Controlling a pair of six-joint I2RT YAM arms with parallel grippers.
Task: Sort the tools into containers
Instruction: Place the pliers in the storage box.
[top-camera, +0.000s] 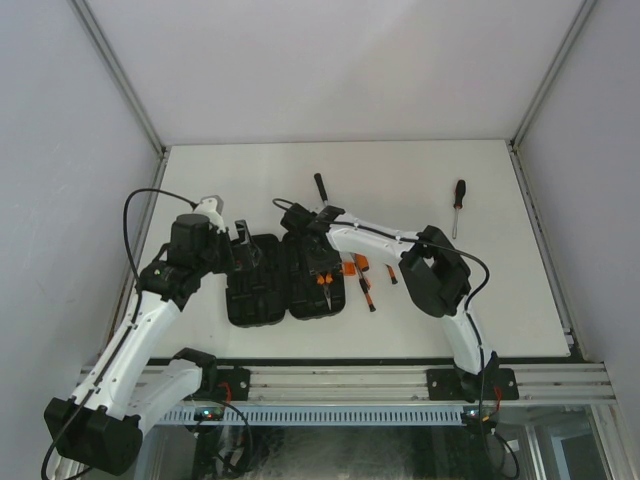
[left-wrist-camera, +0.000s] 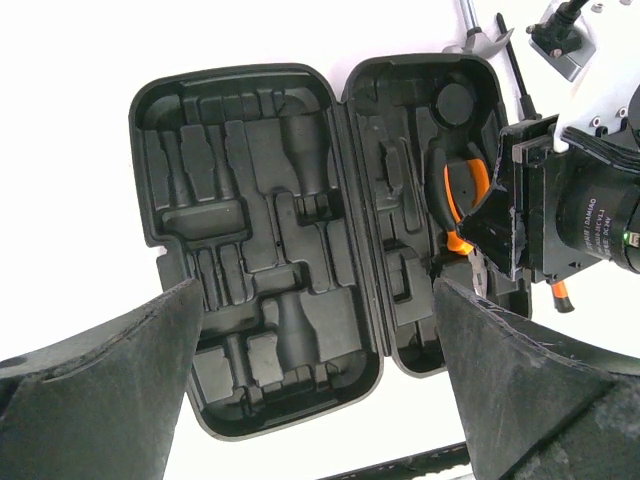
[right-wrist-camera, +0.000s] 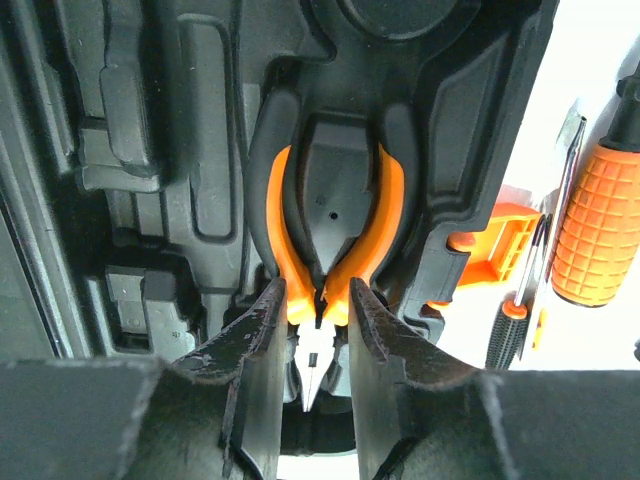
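Pliers (right-wrist-camera: 283, 220) pinched, right gripper (right-wrist-camera: 318, 297) nearly closed

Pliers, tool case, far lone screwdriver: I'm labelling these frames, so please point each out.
pliers (right-wrist-camera: 280, 225), right wrist view, on the left orange handle.
tool case (left-wrist-camera: 250, 230), left wrist view, on the bare left half.
lone screwdriver (top-camera: 459, 195), top external view, on its handle.

White print runs sideways along the black motor housing (left-wrist-camera: 598, 215) out at the right edge of the left wrist view, but it's too small and blurred to read, and no other lettering comes through anywhere.
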